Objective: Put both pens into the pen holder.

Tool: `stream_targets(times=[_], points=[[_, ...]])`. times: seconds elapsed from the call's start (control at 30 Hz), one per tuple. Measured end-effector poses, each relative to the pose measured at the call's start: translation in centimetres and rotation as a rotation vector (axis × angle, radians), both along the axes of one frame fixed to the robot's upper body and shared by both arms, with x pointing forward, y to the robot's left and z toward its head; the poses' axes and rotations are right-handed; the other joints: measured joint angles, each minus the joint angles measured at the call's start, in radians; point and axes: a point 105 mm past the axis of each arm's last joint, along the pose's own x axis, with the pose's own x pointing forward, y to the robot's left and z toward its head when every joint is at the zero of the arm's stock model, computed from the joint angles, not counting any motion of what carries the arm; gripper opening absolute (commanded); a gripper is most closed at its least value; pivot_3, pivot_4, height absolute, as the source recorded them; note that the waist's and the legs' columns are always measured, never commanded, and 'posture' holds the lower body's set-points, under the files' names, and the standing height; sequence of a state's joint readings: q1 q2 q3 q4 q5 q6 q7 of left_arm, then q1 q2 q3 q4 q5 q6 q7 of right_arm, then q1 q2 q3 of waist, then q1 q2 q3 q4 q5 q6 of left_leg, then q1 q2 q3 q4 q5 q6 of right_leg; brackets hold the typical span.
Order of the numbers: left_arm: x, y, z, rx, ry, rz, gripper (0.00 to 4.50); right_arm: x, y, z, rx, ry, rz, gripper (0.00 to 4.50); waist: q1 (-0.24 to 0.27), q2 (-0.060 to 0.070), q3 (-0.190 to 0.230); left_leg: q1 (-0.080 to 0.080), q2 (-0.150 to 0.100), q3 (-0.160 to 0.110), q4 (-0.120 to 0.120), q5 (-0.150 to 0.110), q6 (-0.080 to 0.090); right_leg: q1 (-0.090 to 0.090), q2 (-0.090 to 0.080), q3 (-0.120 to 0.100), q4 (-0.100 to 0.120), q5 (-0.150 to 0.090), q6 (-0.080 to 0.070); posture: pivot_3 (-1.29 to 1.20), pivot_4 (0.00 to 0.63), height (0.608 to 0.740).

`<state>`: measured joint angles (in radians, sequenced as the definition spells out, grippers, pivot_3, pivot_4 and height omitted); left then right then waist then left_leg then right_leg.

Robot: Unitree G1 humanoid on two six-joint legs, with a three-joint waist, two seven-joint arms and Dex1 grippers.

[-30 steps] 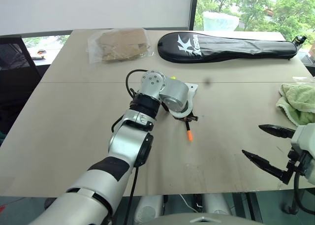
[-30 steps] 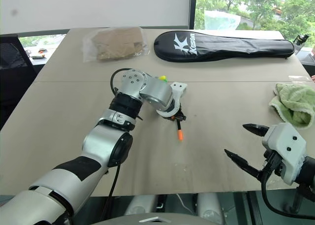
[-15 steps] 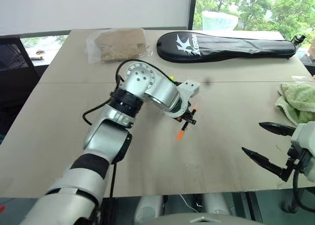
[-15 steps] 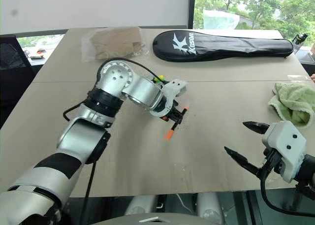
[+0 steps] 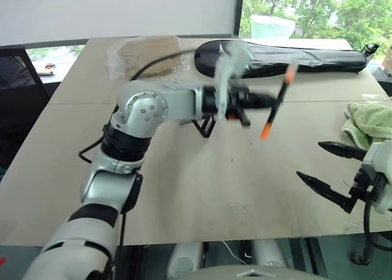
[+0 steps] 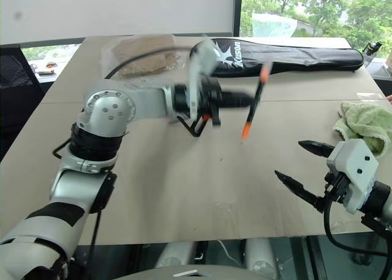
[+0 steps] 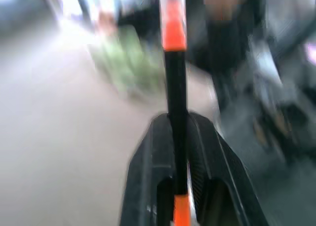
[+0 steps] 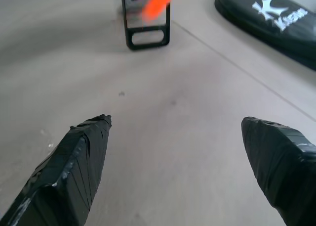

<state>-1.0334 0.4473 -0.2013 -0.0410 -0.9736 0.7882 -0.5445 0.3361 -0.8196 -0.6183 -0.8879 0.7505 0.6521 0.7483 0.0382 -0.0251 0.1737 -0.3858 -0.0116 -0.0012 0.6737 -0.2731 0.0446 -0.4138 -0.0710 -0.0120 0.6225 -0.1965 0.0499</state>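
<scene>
Left gripper [image 5: 267,100] pinched orange-ended black pen [image 5: 275,102] mid-barrel, above table [image 5: 184,188]; right gripper [image 5: 327,168] spread; right wrist view showed pen holder [image 8: 146,18] frame.

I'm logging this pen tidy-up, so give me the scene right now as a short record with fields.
left gripper: shut on the black pen with orange ends, held in the air above the table
right gripper: open, holding nothing, over the table's near right edge
pen holder, clear with black loop frame: standing on the beige table
long black racket bag: lying at the far side
green towel: at the right edge
</scene>
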Motion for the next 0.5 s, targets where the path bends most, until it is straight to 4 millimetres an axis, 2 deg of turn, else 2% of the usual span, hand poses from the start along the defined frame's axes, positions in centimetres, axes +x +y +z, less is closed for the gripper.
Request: stream_targets(times=[0.07, 0.1, 0.17, 0.2, 0.27, 0.33, 0.43, 0.5], points=[[1.6, 2.1, 1.2, 0.003, -0.274, 0.127, 0.08, 0.5, 0.2, 0.2, 0.016, -0.011, 0.014, 4.50, -0.005, 0.001, 0.000, 0.001, 0.000, 0.003, -0.001, 0.000, 0.001, 0.000, 0.000, 0.002, -0.001, 0.000, 0.000, 0.00, 0.150, 0.740], [1.8, 2.4, 1.0, 0.015, -0.298, 0.141, 0.08, 0.5, 0.1, 0.2, 0.018, -0.010, 0.012, 4.50, -0.005, 0.001, 0.000, 0.001, 0.000, 0.003, -0.001, -0.001, 0.001, 0.000, 0.000, 0.002, -0.001, 0.000, 0.000, 0.00, 0.150, 0.740], [1.8, 4.7, -1.8, 0.128, -0.432, 0.144, 0.08, 0.9, 0.5, 0.2, 0.030, -0.013, 0.034, 4.50, -0.015, 0.002, -0.001, 0.002, 0.001, 0.004, -0.003, -0.001, 0.001, 0.000, 0.001, 0.004, -0.003, 0.000, 0.000, 0.00, 0.150, 0.740], [1.6, 5.6, -4.3, 0.169, -0.414, 0.115, 0.08, 1.1, 0.7, 0.0, 0.035, -0.003, 0.042, 4.50, -0.018, 0.002, -0.001, 0.000, 0.002, 0.003, -0.003, -0.001, 0.001, -0.001, 0.000, 0.003, -0.003, 0.000, 0.000, 0.00, 0.150, 0.740], [1.3, 6.1, -5.7, 0.171, -0.392, 0.096, 0.08, 1.3, 0.9, -0.1, 0.038, 0.002, 0.058, 4.50, -0.019, 0.000, 0.000, -0.005, 0.002, -0.001, 0.000, -0.001, 0.001, -0.003, 0.000, 0.000, -0.004, 0.000, 0.001, 0.00, 0.150, 0.740], [1.1, 7.3, -5.4, 0.147, -0.416, 0.112, 0.08, 1.7, 1.0, 0.1, 0.035, -0.005, 0.073, 4.50, -0.016, 0.000, 0.000, -0.014, 0.002, -0.005, 0.005, -0.001, 0.001, -0.008, 0.000, -0.003, -0.003, 0.003, 0.005, 0.00, 0.150, 0.740], [1.2, 8.5, -3.5, 0.127, -0.505, 0.187, 0.08, 2.0, 1.2, 0.1, 0.035, -0.011, 0.087, 4.50, -0.014, 0.000, 0.000, -0.013, 0.001, -0.005, 0.006, -0.002, 0.003, -0.006, 0.000, -0.005, -0.003, 0.003, 0.005, 0.00, 0.150, 0.740], [0.9, 8.6, -2.6, 0.131, -0.580, 0.231, 0.08, 2.3, 1.2, 0.0, 0.033, -0.009, 0.095, 4.50, -0.014, 0.000, 0.000, -0.012, 0.001, -0.005, 0.008, -0.003, 0.005, -0.005, 0.000, -0.005, -0.003, 0.003, 0.005, 0.00, 0.150, 0.740]])
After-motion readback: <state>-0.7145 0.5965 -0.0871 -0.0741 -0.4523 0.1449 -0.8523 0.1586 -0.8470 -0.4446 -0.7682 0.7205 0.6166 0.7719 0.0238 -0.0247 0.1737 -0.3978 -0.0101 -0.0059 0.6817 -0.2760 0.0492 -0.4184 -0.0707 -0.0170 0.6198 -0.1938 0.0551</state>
